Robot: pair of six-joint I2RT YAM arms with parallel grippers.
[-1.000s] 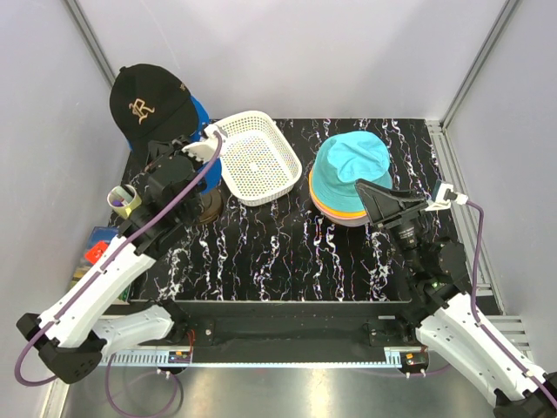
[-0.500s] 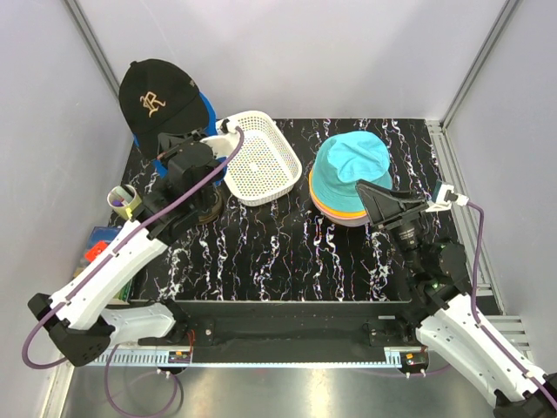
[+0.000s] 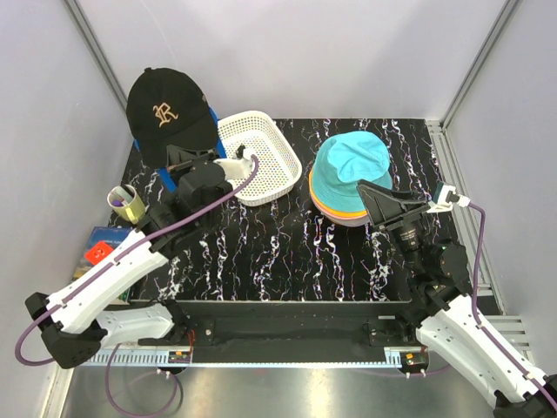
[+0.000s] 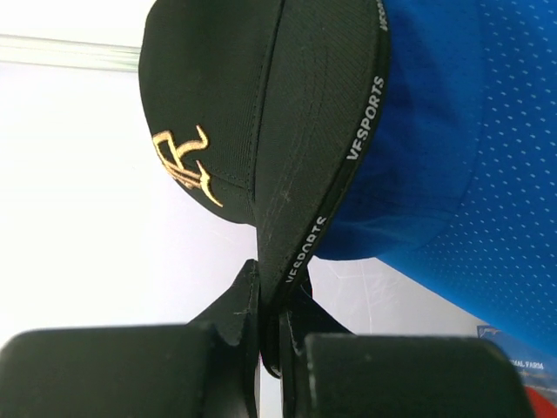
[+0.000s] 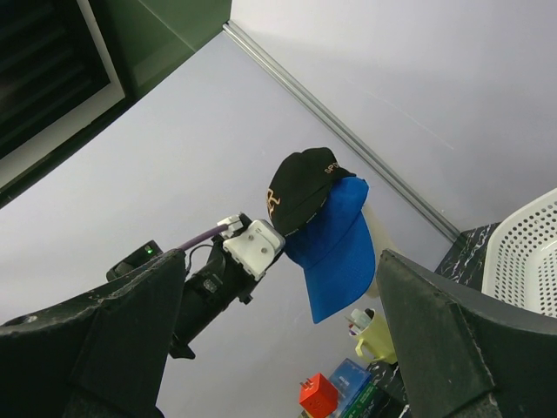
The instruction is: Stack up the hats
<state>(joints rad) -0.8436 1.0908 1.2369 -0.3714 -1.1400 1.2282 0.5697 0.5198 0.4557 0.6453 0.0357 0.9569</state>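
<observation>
My left gripper [image 3: 181, 155] is shut on the brim of the black cap with the gold emblem [image 3: 170, 106] and holds it up at the back left. In the left wrist view the jaws [image 4: 277, 305] pinch the brim edge of the cap [image 4: 261, 104]. The royal-blue hat [image 4: 435, 131] sits right behind it, its edge showing from above [image 3: 213, 120]. The teal bucket hat [image 3: 352, 164] tops a stack with orange, pink and lavender brims [image 3: 335, 213] at the right. My right gripper [image 3: 383, 202] is open and empty beside that stack, its fingers [image 5: 113, 340] spread wide.
A white perforated basket [image 3: 261, 155] stands between the cap and the stack. A yellow mug [image 3: 126, 202], a red cube [image 3: 94, 254] and a blue box stand along the table's left edge. Grey walls enclose the table on three sides.
My left arm has swung to the right and a little forward with the black cap in its jaws, toward the basket. The right arm and the stack have not moved.
</observation>
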